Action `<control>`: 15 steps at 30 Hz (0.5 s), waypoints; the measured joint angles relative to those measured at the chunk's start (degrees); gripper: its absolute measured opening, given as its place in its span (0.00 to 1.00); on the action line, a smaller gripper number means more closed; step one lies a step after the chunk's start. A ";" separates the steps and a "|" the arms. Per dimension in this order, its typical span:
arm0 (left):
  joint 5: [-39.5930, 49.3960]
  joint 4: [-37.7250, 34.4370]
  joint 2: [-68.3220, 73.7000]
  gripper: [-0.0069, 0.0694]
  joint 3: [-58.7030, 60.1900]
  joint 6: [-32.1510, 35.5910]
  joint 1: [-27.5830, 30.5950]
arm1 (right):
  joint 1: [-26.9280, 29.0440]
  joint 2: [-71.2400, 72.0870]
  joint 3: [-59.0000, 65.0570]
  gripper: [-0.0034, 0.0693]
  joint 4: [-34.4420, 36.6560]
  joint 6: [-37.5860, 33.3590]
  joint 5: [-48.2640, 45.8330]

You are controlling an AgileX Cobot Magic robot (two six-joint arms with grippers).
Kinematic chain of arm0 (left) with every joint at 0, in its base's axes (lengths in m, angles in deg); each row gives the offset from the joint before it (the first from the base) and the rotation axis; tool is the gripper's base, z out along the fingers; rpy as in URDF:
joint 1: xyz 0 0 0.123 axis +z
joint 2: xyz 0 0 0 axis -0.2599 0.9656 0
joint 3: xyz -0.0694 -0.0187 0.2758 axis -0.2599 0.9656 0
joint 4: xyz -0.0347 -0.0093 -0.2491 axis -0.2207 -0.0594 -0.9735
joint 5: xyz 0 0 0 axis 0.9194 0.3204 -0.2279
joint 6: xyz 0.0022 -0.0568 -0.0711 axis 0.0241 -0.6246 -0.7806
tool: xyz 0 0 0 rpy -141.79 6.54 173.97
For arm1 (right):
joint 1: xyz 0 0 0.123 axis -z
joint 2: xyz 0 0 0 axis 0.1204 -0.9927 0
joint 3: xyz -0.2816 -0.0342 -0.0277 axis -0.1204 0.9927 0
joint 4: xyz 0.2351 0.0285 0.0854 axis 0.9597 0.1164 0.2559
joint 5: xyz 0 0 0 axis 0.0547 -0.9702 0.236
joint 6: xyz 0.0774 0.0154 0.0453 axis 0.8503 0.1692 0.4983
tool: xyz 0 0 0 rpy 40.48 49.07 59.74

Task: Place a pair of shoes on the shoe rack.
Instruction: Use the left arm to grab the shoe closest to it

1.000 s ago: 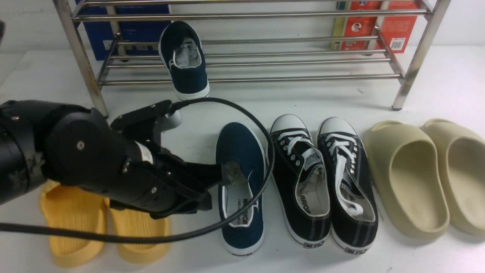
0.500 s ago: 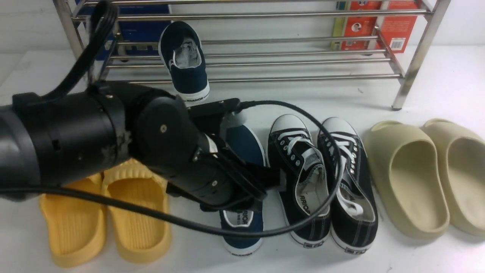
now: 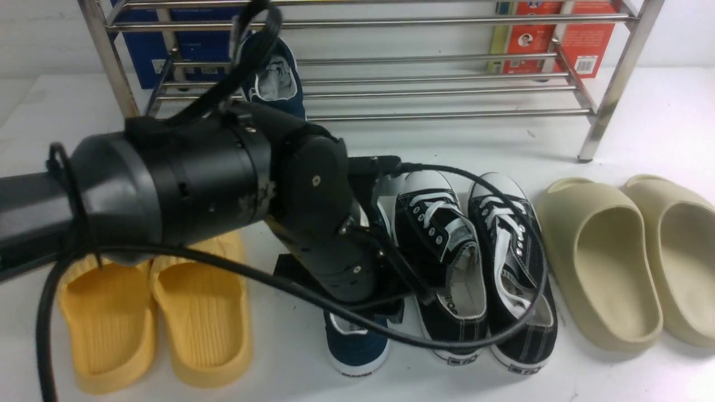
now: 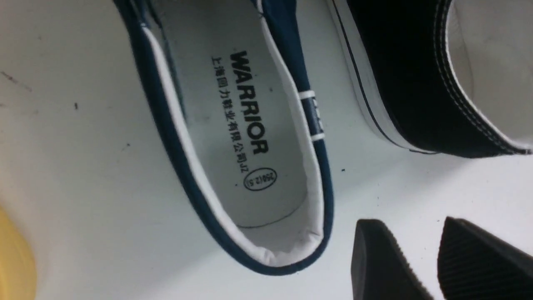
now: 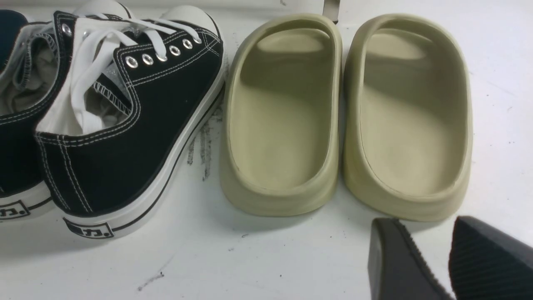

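Up at the back, the shoe rack (image 3: 447, 116) already carries one navy slip-on (image 3: 275, 84). Our left arm (image 3: 223, 173) hangs over its mate (image 3: 354, 349), which lies toe-to-rack on the surface. Left jaws are apart and empty, just off its heel. The black lace-up sneaker (image 3: 441, 234) crowds one side. Right jaws are apart too.

Bare worktop (image 4: 83, 166) lies under the left end effector (image 4: 412, 233), with nothing between its fingers. Just ahead of it sits the heel of the navy slip-on sneaker (image 4: 250, 125), its mouth unobstructed. A black lace-up sneaker (image 4: 408, 83) crowds the slip-on's near flank, leaving only a narrow strip of worktop. Past the slip-on's far flank, open worktop runs to a yellow slide (image 4: 12, 258). Ahead of the right end effector (image 5: 422, 227), two beige slides (image 5: 283, 125) close side by side block the way.
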 joint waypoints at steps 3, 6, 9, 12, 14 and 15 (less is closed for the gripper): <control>2.07 0.69 1.55 0.41 -2.06 -2.75 -0.98 | 0.00 0.00 0.00 0.38 0.00 0.00 0.00; 2.70 1.57 2.96 0.41 -2.58 -5.30 -0.62 | 0.00 0.00 0.00 0.38 0.00 0.00 0.00; 2.63 2.95 4.44 0.41 -2.62 -5.94 -0.54 | 0.00 0.00 0.00 0.38 0.00 0.00 0.00; 1.52 3.88 6.25 0.41 -2.86 -6.09 -0.54 | 0.00 0.00 0.00 0.38 0.00 0.00 0.00; 0.61 3.96 6.82 0.41 -3.10 -6.14 -0.54 | 0.00 0.00 0.00 0.38 0.00 0.00 0.00; -0.40 4.16 7.19 0.41 -3.16 -6.14 -0.54 | 0.00 0.00 0.00 0.38 0.00 0.00 0.00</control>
